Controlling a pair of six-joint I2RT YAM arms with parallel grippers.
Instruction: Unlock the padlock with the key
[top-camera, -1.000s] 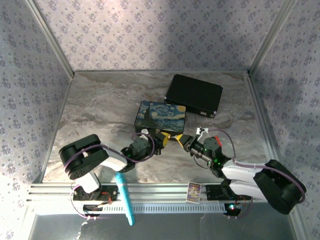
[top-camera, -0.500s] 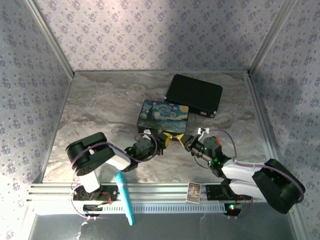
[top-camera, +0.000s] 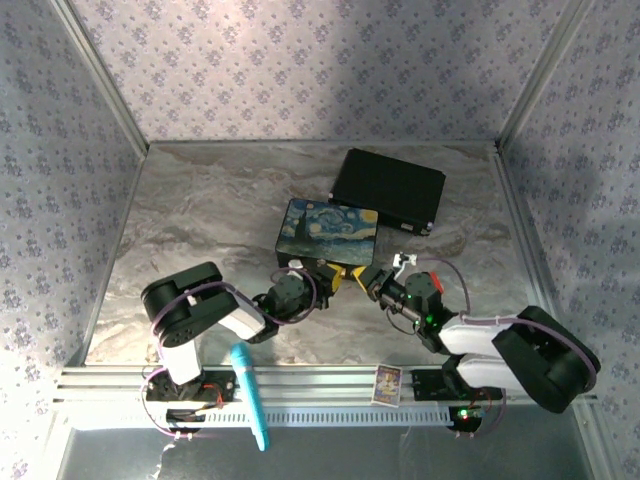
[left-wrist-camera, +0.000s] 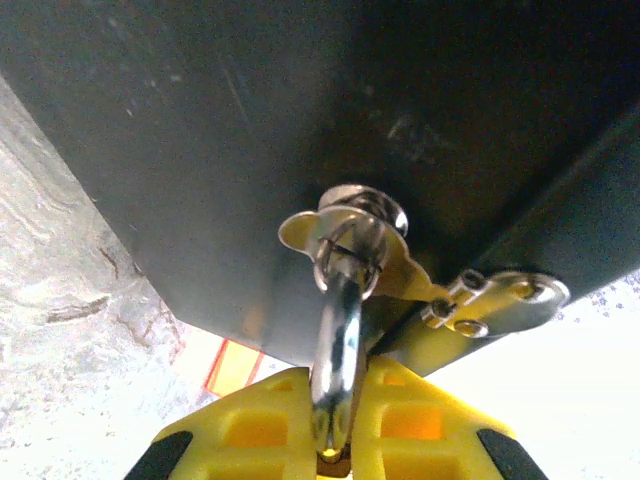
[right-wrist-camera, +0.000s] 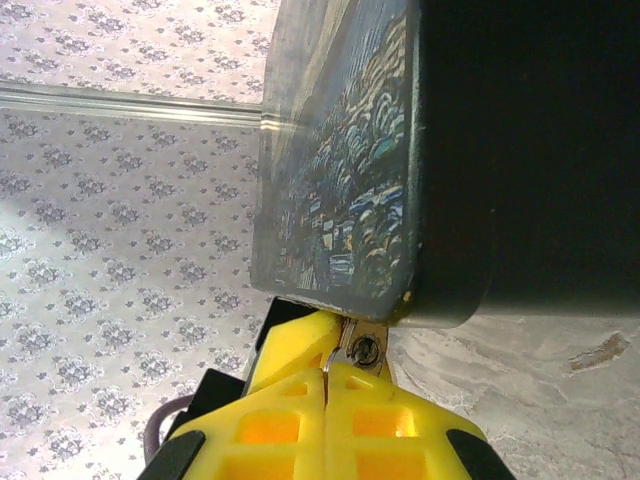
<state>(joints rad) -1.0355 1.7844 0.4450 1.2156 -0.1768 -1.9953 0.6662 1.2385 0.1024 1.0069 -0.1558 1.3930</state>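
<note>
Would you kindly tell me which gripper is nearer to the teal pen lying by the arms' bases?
Left. The left gripper sits beyond and right of the teal pen, by the painted box; the right gripper is farther right.

black-and-white arms (top-camera: 232, 318), purple cables (top-camera: 452, 270), yellow fingers (left-wrist-camera: 250, 432).

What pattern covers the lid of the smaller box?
The box lid shows a swirling blue-and-yellow night-sky painting, clearest in the top external view.

Padlock (left-wrist-camera: 336, 350) at box (top-camera: 325, 232) near side; case (top-camera: 388, 190) behind-R.
</note>
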